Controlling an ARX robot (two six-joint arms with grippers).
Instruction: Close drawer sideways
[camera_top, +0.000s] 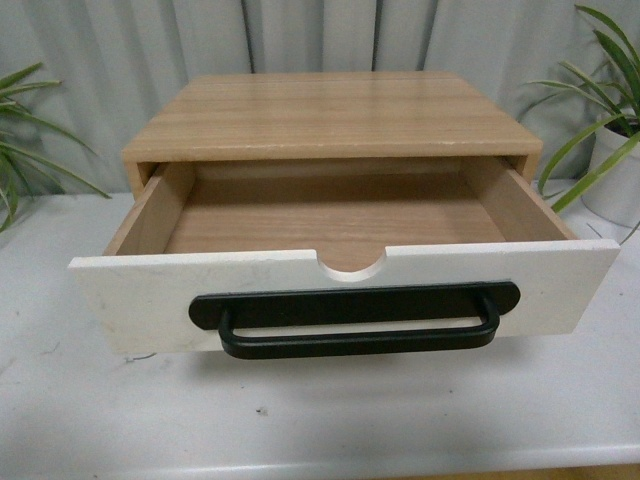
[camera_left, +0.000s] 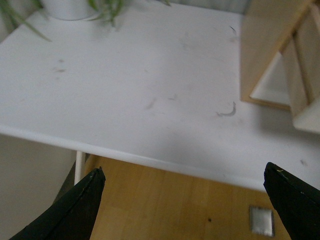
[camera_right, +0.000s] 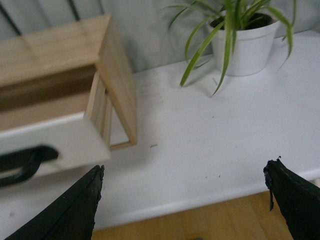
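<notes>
Front view: drawer (camera_top: 340, 240) stands wide open on white table (camera_top: 100, 420); 2 wrist views show jaws spread, empty; best pushed evenly on its white front, avoiding skew.

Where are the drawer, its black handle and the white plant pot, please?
drawer (camera_top: 140, 300), front view, white front panel.
black handle (camera_top: 360, 344), front view, middle of the bar.
white plant pot (camera_right: 245, 47), right wrist view, pot's side wall.
</notes>
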